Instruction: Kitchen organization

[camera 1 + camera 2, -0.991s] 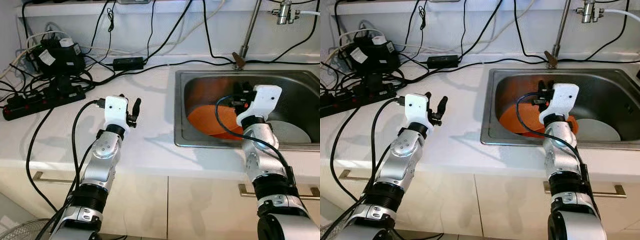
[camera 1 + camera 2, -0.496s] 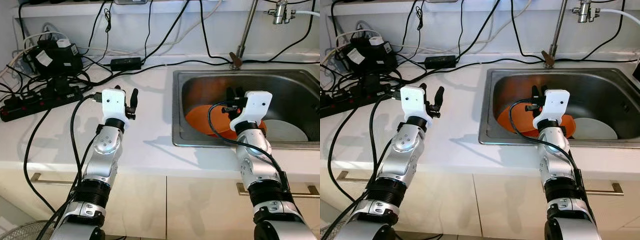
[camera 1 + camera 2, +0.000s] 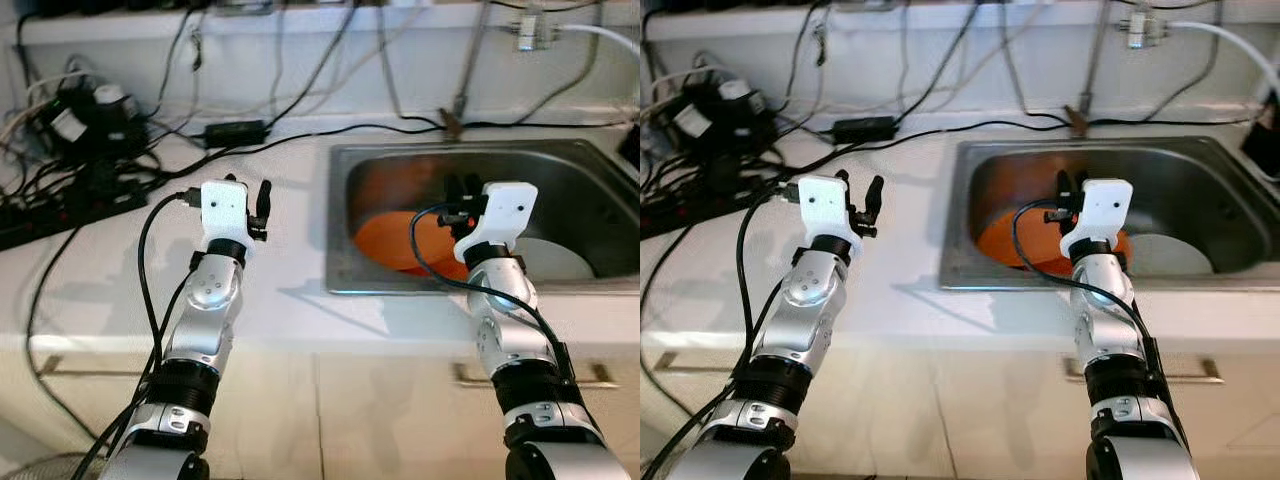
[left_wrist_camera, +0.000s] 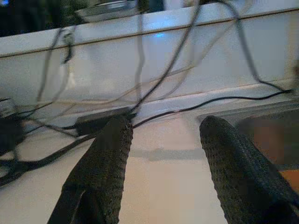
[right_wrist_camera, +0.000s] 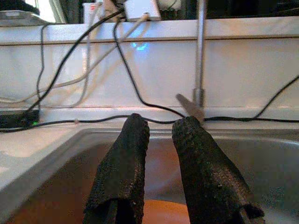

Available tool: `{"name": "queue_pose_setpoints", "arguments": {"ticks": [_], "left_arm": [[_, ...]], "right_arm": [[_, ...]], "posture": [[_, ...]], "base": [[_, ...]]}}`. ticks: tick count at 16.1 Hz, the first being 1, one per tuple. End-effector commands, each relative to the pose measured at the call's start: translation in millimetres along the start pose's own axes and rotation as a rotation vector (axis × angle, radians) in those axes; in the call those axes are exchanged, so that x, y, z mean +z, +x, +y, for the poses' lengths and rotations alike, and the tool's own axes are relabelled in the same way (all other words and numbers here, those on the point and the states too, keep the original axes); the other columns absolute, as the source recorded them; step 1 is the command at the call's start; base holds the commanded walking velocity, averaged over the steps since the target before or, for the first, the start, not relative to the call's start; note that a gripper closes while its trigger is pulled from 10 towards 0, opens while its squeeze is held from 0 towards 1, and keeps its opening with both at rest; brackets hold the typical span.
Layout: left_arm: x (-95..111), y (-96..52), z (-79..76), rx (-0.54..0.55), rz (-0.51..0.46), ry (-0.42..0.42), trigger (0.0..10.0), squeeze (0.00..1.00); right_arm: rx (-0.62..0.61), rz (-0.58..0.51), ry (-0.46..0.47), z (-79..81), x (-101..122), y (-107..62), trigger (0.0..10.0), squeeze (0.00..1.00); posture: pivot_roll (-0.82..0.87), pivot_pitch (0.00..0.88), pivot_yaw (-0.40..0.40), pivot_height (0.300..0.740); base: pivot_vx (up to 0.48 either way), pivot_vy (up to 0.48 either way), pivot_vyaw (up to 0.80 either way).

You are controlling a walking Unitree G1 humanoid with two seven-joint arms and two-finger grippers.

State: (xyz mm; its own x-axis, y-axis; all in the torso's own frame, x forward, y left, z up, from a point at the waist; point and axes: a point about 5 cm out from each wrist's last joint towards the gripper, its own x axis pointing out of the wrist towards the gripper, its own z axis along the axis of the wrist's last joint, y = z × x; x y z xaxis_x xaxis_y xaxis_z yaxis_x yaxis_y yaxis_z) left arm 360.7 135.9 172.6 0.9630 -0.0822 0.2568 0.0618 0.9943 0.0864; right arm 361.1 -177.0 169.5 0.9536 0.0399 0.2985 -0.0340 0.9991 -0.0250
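Right gripper (image 3: pixel 458 192), fingers nearly closed on nothing, hangs over the orange plate (image 3: pixel 395 240) in the sink (image 3: pixel 345 280) (stiff, likely slippery; grip its rim). Left gripper (image 4: pixel 163 154) spread above the counter (image 3: pixel 290 215).

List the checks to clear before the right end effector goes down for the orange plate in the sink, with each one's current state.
1. Right end effector above the sink: ok.
2. Its fingers parted with nothing between them: ok.
3. Orange plate reachable, lying in the basin: ok.
4. White plate clear of the orange one: cannot tell, arm hides the boundary.
5. Left end effector open over the counter, away from the cables: ok.
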Motion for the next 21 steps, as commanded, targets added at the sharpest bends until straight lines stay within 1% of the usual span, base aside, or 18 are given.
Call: {"name": "queue_pose_setpoints", "arguments": {"ticks": [1,12,17,20,21], "left_arm": [[0.2,0.9,-0.5,0.002,-0.003,0.007,10.0,0.0],[0.9,2.1,3.7,0.031,0.001,0.016,10.0,0.0],[-0.7,1.4,6.0,0.04,0.01,0.021,10.0,0.0],[-2.3,0.6,5.1,0.036,0.015,0.023,10.0,0.0],[-3.0,0.6,4.2,0.03,0.019,0.025,10.0,0.0]], "right_arm": [[-0.006,0.001,-0.002,-0.7,-0.9,-2.1,10.0,0.0],[-0.007,0.018,-0.011,-1.9,-2.9,-2.5,10.0,0.0],[0.008,0.041,-0.057,-1.5,-5.7,-2.9,10.0,0.0],[0.013,0.043,-0.037,-0.6,-6.7,-3.8,10.0,0.0],[0.016,0.045,-0.044,-0.4,-7.0,-3.7,10.0,0.0]], "posture": [[0.01,0.0,0.071,0.74],[0.02,0.0,0.059,0.74],[0.02,0.0,0.062,0.74],[0.01,0.0,0.063,0.74],[0.01,0.0,0.066,0.74]], "base": [[0.0,-0.307,0.0],[0.0,-0.32,0.0],[0.0,-0.346,0.08],[0.0,-0.341,0.15],[0.0,-0.341,0.0]]}}
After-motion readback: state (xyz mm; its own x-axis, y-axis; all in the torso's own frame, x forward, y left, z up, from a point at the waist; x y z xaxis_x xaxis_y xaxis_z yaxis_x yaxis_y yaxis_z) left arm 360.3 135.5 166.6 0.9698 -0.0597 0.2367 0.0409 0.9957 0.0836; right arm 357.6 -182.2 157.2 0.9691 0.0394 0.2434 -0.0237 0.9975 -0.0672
